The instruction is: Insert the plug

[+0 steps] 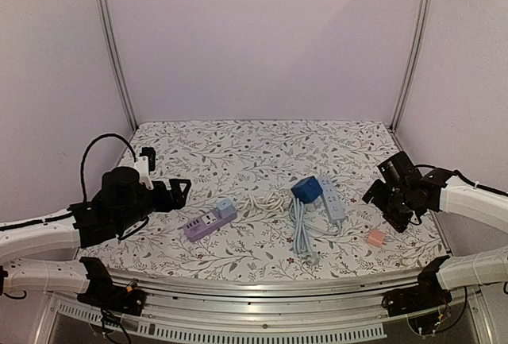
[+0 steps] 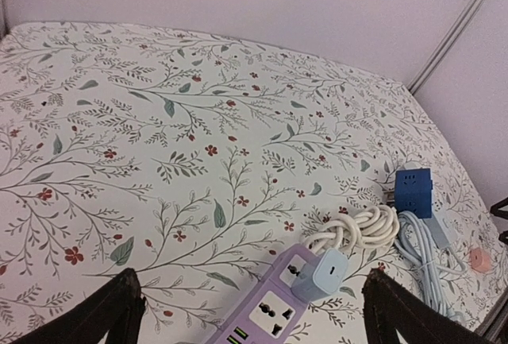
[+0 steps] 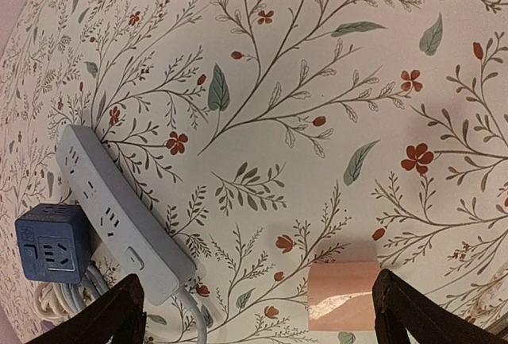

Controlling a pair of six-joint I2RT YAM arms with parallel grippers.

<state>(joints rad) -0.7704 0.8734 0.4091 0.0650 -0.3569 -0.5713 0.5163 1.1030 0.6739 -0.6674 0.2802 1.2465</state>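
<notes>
A light-blue plug (image 2: 321,272) (image 1: 225,206) stands on the end socket of a purple power strip (image 2: 270,308) (image 1: 203,224), and looks seated in it. The strip's white cord (image 2: 361,231) (image 1: 266,200) lies coiled beside it. My left gripper (image 2: 250,280) (image 1: 180,191) hovers open just left of the strip, with nothing between its fingers. My right gripper (image 3: 258,279) (image 1: 379,194) hangs open at the right side, above a small pink cube (image 3: 343,296) (image 1: 376,237). It holds nothing.
A dark blue cube socket (image 1: 306,189) (image 3: 49,242) (image 2: 414,191) sits beside a grey-blue power strip (image 1: 332,199) (image 3: 119,209). That strip's pale cable (image 1: 302,234) is bundled toward the near edge. Metal posts and walls close the floral table (image 1: 238,145) at the back.
</notes>
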